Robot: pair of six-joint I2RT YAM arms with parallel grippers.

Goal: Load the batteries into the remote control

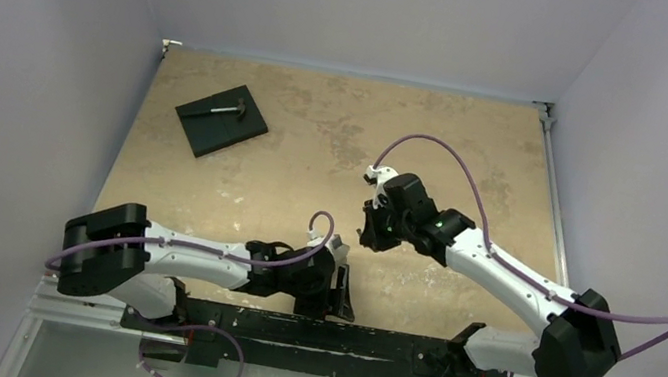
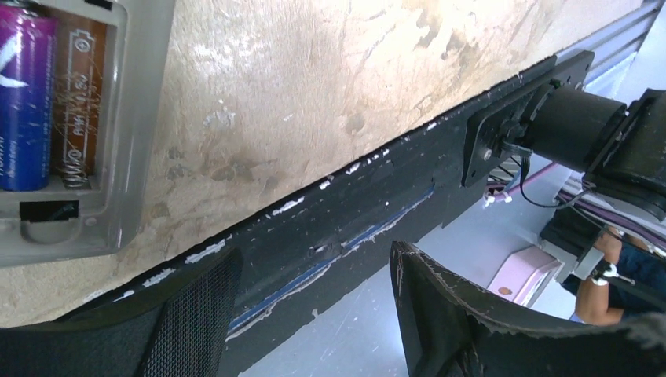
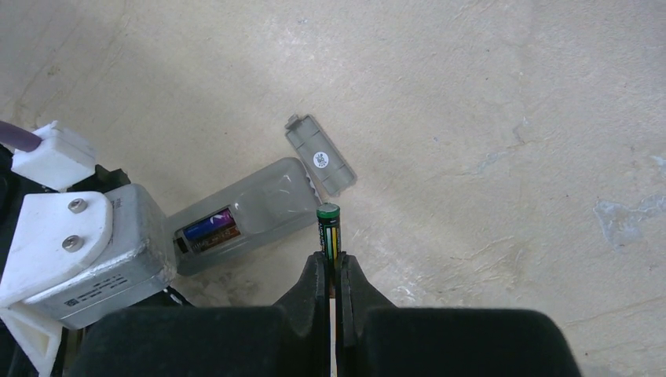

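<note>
The remote control [image 3: 263, 206] lies grey back up on the table, its battery recess uncovered. A bluish-purple battery [image 3: 207, 223] sits in one slot; the slot beside it [image 2: 78, 102] holds a brown battery. My right gripper [image 3: 335, 258] is shut on the gold-and-green battery [image 3: 329, 226], which stands upright just off the remote's right end. My left gripper [image 2: 314, 290] is open with nothing in it, over the table's near edge, and the remote [image 2: 133, 118] is at that view's upper left. In the top view the remote is hidden between the two grippers [image 1: 340, 296] [image 1: 371, 235].
The grey battery cover [image 3: 320, 155] lies loose on the table just beyond the remote. A black square slab [image 1: 221, 120] with a small grey metal tool [image 1: 226, 111] on it rests at the far left. The black mounting rail [image 2: 353, 212] runs along the table's near edge.
</note>
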